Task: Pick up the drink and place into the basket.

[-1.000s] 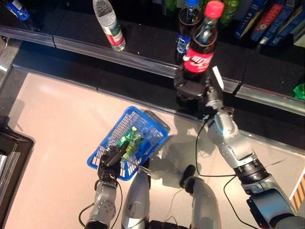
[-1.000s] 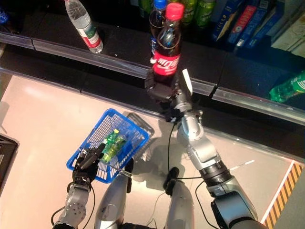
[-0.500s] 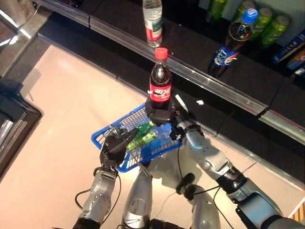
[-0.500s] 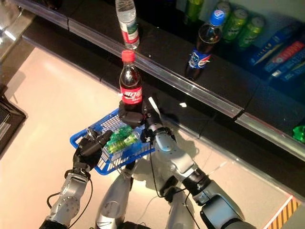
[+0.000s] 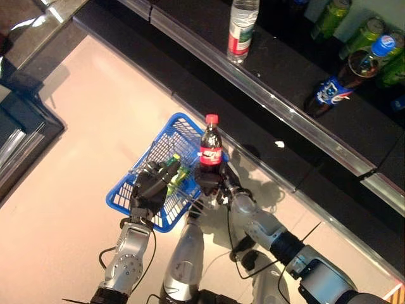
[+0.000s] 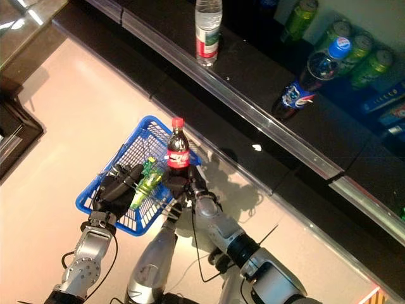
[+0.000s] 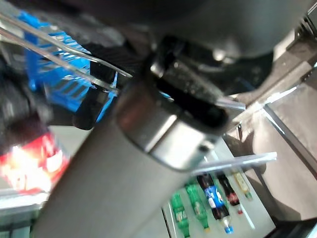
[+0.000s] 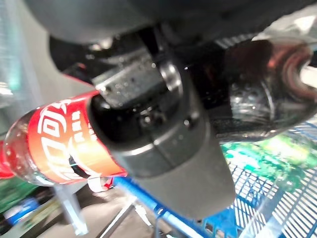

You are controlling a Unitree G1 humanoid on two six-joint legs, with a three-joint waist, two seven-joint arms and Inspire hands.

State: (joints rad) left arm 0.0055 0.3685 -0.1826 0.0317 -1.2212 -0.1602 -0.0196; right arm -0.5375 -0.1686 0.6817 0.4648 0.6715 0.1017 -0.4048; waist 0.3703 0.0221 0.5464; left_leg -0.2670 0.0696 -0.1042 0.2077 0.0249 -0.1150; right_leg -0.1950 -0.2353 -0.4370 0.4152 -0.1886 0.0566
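Observation:
The drink is a cola bottle (image 5: 210,149) with a red cap and red label. It stands upright in my right hand (image 5: 209,182), whose fingers are curled round its lower half (image 8: 54,144). The bottle hangs at the right rim of the blue wire basket (image 5: 140,201); whether it touches the rim is unclear. A green bottle (image 5: 175,177) lies inside the basket. My left hand (image 5: 148,187) has curled fingers at the basket's near side, on its thin wire handle (image 7: 59,47).
A dark shelf (image 5: 278,95) with a metal front edge runs across the back. It carries a clear water bottle (image 5: 240,28), a blue-capped dark soda bottle (image 5: 347,79) and green cans (image 6: 302,16). A dark cabinet (image 5: 19,120) stands at the left.
The camera has shifted. My right hand has brought the cola bottle down from shelf height to the basket's right rim. The left hand still holds the basket.

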